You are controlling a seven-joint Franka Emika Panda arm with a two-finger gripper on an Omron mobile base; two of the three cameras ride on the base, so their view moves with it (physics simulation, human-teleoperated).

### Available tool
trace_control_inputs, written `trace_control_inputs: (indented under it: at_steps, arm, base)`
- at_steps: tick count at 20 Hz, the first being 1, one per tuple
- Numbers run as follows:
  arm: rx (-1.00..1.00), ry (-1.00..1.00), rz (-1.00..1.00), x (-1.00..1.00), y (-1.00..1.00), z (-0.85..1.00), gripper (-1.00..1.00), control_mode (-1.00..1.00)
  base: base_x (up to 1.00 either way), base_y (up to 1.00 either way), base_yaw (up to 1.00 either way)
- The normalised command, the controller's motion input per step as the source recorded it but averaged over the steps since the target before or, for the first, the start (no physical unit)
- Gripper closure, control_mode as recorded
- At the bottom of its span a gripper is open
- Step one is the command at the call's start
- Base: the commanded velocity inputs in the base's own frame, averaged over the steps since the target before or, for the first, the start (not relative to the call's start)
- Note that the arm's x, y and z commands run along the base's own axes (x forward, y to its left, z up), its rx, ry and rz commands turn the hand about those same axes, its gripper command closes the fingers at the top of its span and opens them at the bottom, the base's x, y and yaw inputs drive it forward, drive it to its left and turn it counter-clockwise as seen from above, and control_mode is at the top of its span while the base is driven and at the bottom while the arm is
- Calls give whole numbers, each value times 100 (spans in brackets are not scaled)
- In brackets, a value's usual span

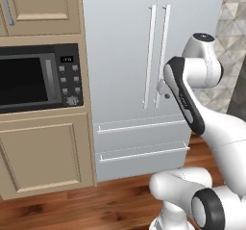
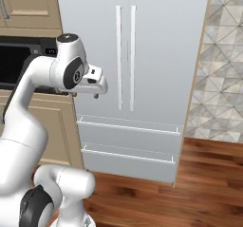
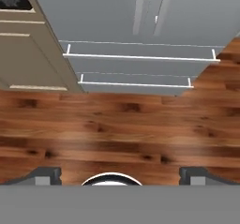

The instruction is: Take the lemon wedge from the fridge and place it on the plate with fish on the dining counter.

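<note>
Left base view has the fridge dead ahead: pale grey French doors both closed, two long white bar handles meeting in the middle, two drawers below. So whatever's inside is hidden. A black microwave sits in beige cabinets to its left, patterned grey tile wall to its right, and glossy wood floor underneath. The gripper hangs in front with fingers spread wide, holding nothing, tips cropped at the frame edge.
</note>
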Motion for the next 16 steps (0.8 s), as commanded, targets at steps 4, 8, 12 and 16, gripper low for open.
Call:
trace_control_inputs:
  at_steps: [4, 8, 12, 16]
  arm:
    - [0, 0, 0, 22, -52, 0, -100, -100]
    - [0, 0, 0, 73, -54, 0, -100, -100]
    - [0, -7, 0, 100, -32, 0, -100, -100]
    - [0, -28, 0, 100, 15, 12, -100, -100]
  base:
    - [0, 0, 0]
    - [0, 0, 0]
    - [0, 0, 0]
    - [0, 0, 0]
